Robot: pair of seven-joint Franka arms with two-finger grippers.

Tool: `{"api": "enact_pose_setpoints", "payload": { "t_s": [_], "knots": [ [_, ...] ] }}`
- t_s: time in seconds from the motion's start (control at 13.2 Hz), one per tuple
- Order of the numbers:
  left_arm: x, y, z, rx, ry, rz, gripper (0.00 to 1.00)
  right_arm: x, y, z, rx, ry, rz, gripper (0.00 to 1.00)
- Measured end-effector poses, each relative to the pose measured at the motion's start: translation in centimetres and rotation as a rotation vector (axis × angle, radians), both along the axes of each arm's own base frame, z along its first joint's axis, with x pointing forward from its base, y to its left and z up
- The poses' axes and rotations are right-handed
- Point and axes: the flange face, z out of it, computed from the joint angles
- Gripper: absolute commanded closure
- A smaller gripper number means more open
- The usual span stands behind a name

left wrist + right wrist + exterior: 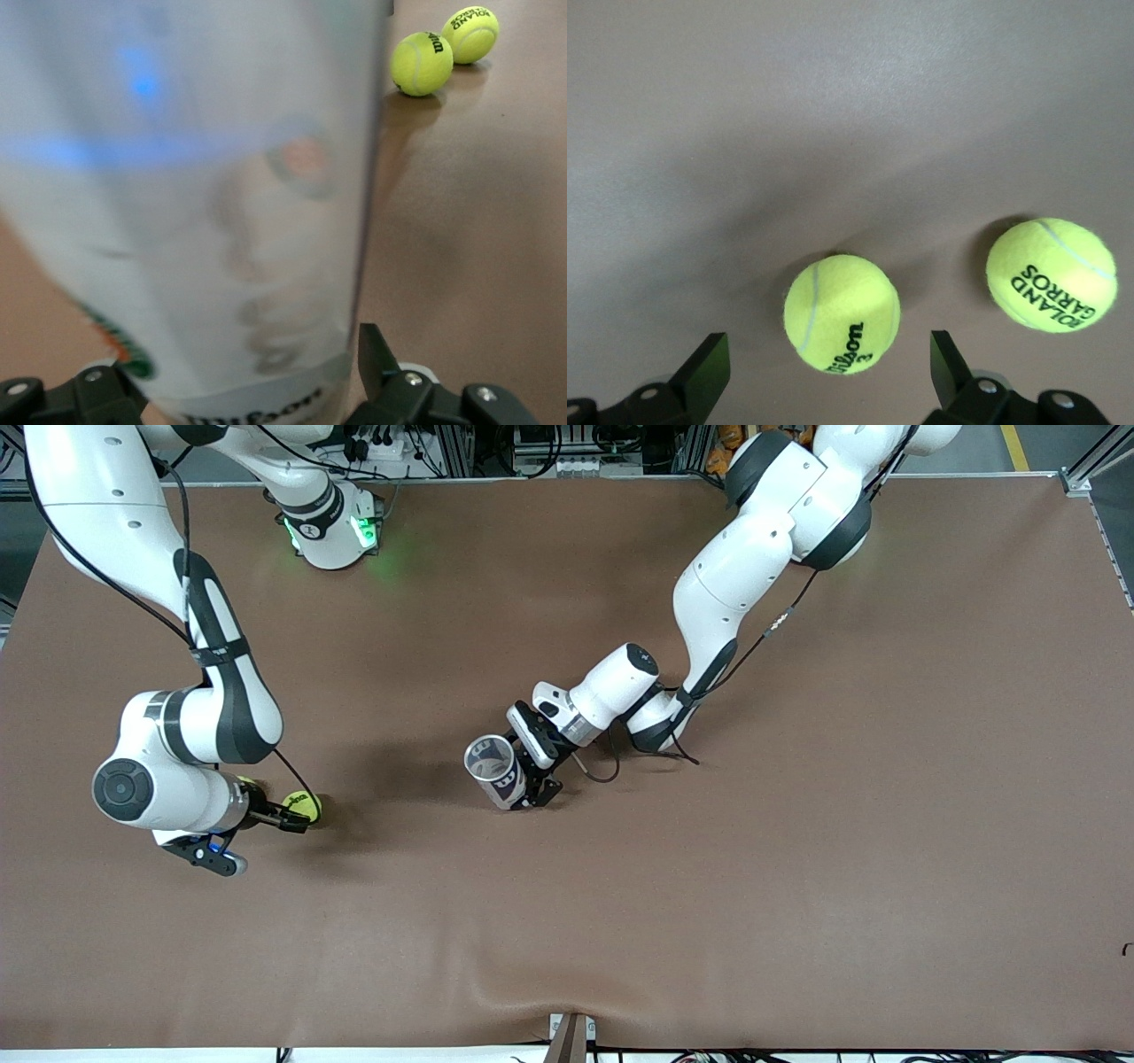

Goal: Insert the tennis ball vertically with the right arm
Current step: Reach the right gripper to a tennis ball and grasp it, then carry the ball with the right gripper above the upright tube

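Now the right pincer (824, 372) is held wide and empty low over the brown desk (797, 868) near the right arm's edge, with one fuzzy yellow-green tennis ball (842, 313) lying straight ahead between its fingers. A second yellow-green ball (1052, 274) is seen just beside the first, apart from it. The clear plastic ball tube (494, 771), mouth up at mid-desk, is flanked by the part-open left pincer (530, 772); it is seen between the fingers.

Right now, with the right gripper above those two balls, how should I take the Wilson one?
Close on the Wilson ball across its widest middle, coming straight down from above. The right gripper is open with that ball between its fingers. The Roland Garros ball lies apart beside it, outside one finger, so it should stay clear.
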Motion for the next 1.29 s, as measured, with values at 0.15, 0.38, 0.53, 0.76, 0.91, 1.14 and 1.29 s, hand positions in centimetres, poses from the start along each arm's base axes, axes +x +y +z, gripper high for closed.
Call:
{"api": "enact_pose_setpoints", "payload": {
  "t_s": [0.15, 0.38, 0.53, 0.76, 0.91, 1.14, 1.29],
  "knots": [
    [0.0, 0.0, 0.1, -0.001, -0.001, 0.000, 0.00, -0.1, 0.4, -1.1, -0.004, 0.013, -0.012, 0.00],
    [0.3, 0.3, 0.3, -0.002, -0.004, 0.004, 0.00, -0.4, 1.3, -3.0, -0.008, 0.038, -0.012, 0.00],
    [0.5, 0.6, 0.5, -0.001, -0.005, 0.006, 0.00, -0.8, 1.1, -3.9, -0.011, 0.048, -0.016, 0.00],
    [0.5, 0.6, 1.1, -0.005, -0.010, 0.004, 0.00, -1.2, 0.8, -4.7, -0.014, 0.048, -0.020, 0.52],
    [0.2, 0.3, 1.5, -0.011, -0.007, -0.001, 0.00, -1.4, 0.7, -5.0, -0.014, 0.040, -0.021, 0.89],
    [-0.1, 0.0, 1.6, -0.016, -0.003, -0.005, 0.00, -0.9, 0.7, -4.3, -0.013, 0.020, -0.025, 1.00],
    [-0.1, 0.0, 1.7, -0.017, -0.004, -0.005, 0.00, -0.1, 0.8, -3.0, -0.015, 0.002, -0.047, 1.00]
  ]
}}
